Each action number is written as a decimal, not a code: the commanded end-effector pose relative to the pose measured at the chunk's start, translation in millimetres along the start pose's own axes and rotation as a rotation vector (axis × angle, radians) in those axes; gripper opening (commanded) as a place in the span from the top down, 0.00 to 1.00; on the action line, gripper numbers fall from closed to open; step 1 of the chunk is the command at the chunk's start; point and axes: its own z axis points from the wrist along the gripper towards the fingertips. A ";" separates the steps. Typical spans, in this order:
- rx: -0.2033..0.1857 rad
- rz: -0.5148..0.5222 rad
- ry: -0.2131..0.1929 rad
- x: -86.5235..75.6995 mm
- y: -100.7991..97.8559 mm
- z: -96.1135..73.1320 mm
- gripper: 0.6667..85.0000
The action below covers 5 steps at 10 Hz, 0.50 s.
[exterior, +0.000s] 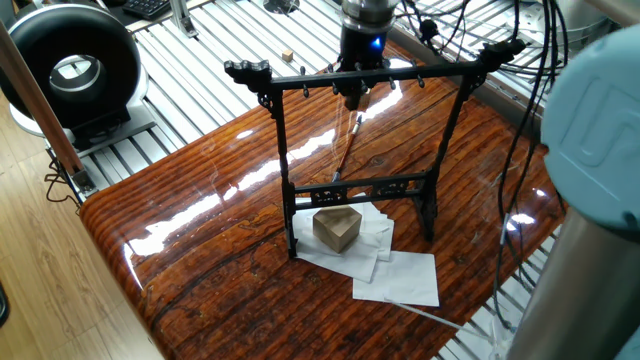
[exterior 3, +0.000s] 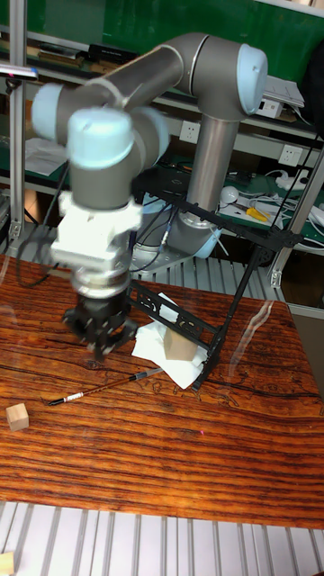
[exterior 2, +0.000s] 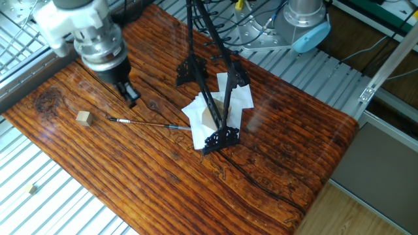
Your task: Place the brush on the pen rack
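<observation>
glossy striped wooden table (exterior 2: pixel 274 170): the brush (exterior 2: pixel 140 122) lies flat on the wood, apart from the black pen rack (exterior: pixel 360 160) standing over white papers (exterior 2: pixel 238 94). gripper (exterior 2: pixel 128 95) hangs well above the brush's far end, fingers close together, holding nothing. a small wooden cube (exterior 2: pixel 83 117) sits nearby.

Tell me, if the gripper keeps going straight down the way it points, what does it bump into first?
Probably the bare wooden table. The gripper points down and hangs above the wood, a little to one side of the brush, so it looks set to miss it, though depth is hard to judge.
</observation>
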 end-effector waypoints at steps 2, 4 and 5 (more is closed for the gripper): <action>-0.001 -0.120 -0.109 -29.2 -32.1 48.5 0.84; -0.001 -0.152 -0.118 -29.8 -33.0 48.8 0.84; -0.001 -0.163 -0.121 -29.3 -34.1 48.9 0.84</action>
